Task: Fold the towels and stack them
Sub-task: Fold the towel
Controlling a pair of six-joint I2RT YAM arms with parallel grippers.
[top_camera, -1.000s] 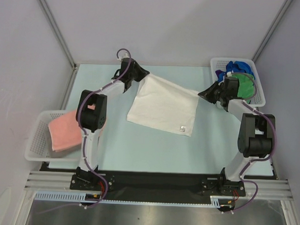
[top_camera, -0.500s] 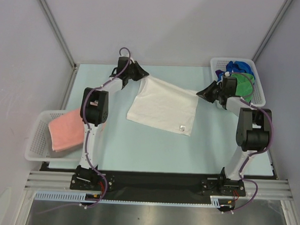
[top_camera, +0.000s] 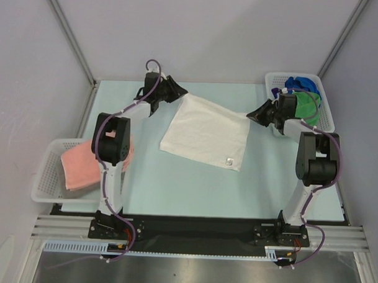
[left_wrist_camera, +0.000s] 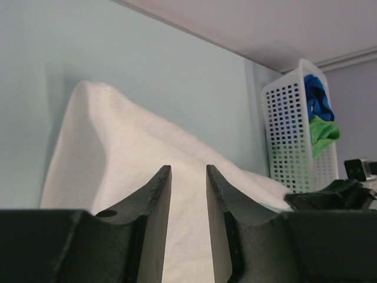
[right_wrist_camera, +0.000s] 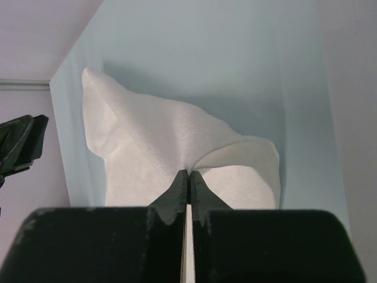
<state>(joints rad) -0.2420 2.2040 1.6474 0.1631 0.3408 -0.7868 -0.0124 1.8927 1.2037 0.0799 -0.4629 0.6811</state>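
While the right gripper (right_wrist_camera: 188,174) pinches one corner of the white towel (top_camera: 206,133), jaws pressed together, the left gripper (left_wrist_camera: 188,172) stands spread at the opposite corner, with cloth showing through its gap. The towel lies between them. A green towel (top_camera: 308,105) and a blue towel (top_camera: 300,83) fill the basket (top_camera: 270,82) behind the right gripper.

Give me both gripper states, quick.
Left gripper: open, not gripping the white towel.
Right gripper: closed on the white towel's edge.
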